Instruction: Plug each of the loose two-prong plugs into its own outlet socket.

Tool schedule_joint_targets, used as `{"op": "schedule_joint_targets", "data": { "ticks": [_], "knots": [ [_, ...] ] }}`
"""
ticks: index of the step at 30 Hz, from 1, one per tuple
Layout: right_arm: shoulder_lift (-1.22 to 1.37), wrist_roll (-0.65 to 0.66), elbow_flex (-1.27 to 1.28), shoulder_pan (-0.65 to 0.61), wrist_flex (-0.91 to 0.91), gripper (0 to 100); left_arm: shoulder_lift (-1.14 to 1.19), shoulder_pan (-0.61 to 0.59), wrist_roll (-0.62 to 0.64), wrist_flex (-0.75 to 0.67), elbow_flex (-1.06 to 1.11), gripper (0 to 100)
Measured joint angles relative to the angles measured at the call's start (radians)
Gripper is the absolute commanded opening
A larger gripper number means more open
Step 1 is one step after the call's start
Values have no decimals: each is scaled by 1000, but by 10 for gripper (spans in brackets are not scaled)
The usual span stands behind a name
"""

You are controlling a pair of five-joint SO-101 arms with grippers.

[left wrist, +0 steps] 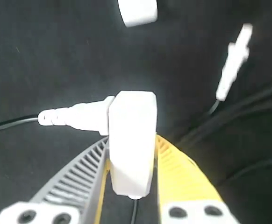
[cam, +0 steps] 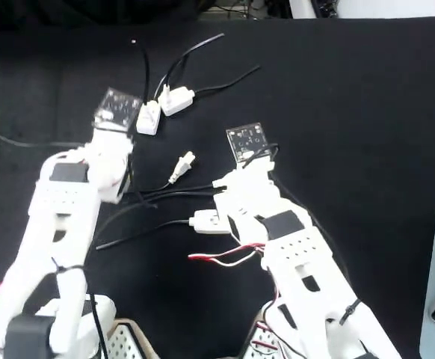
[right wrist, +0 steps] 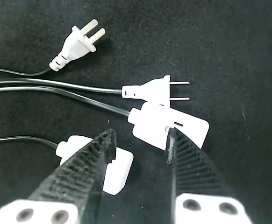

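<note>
A loose two-prong plug (right wrist: 152, 89) lies flat just beside an outlet socket (right wrist: 173, 127). The right gripper (right wrist: 140, 135) hangs open over that socket; closing here may pinch the socket, not the plug. The left gripper (left wrist: 132, 149) is clamped on a second socket (left wrist: 131, 116).

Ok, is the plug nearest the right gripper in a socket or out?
Out. The plug lies flat beside a socket, and both its prongs show bare in the right wrist view.

Plugs (right wrist: 78, 45), sockets (right wrist: 192, 126) on black table (cam: 367, 112)
</note>
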Motion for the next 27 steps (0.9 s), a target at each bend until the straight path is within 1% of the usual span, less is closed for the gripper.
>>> {"op": "schedule_joint_targets", "data": {
  "ticks": [4,17,19,22,23,25,27],
  "knots": [
    [0,0,0,0,0,178,104,0,0,-64,-107,29],
    [0,0,0,0,0,178,578,-5,-2,-451,-431,35],
    [0,0,0,0,0,178,643,-5,-2,-476,-489,96],
    [0,0,0,0,0,178,712,-5,-2,-483,-546,265],
    [0,0,0,0,0,178,720,-5,-2,-480,-552,304],
    [0,0,0,0,0,178,723,-5,15,-448,-559,324],
    [0,0,0,0,0,178,721,-14,66,-397,-577,324]
  ]
}}
